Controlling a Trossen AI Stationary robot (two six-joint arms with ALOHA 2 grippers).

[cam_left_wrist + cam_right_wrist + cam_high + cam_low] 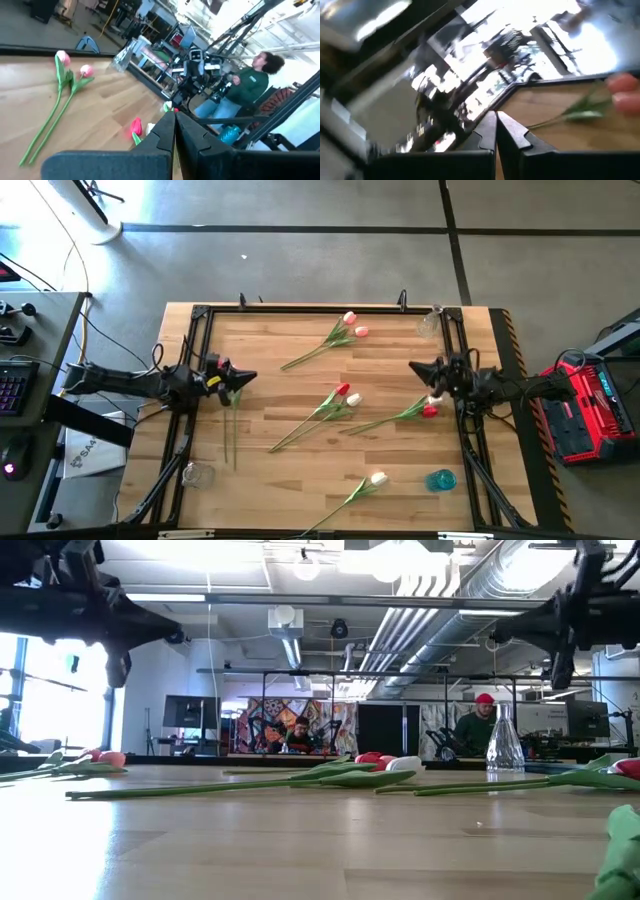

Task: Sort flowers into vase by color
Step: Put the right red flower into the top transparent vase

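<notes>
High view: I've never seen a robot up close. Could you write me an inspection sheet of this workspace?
Surface: wooden table, flat.
Job's things: pink pair, red-and-white pair, second red-and-white pair, white tulip and loose stems, all lying flat; clear vase, second clear vase and blue vase, all empty.
Clutter: nothing seen.
Grippers: left gripper and right gripper shut, raised, holding nothing.
Cables: floor cables, left of the table.
Surroundings: red case, keyboard, person beyond the table.
</notes>
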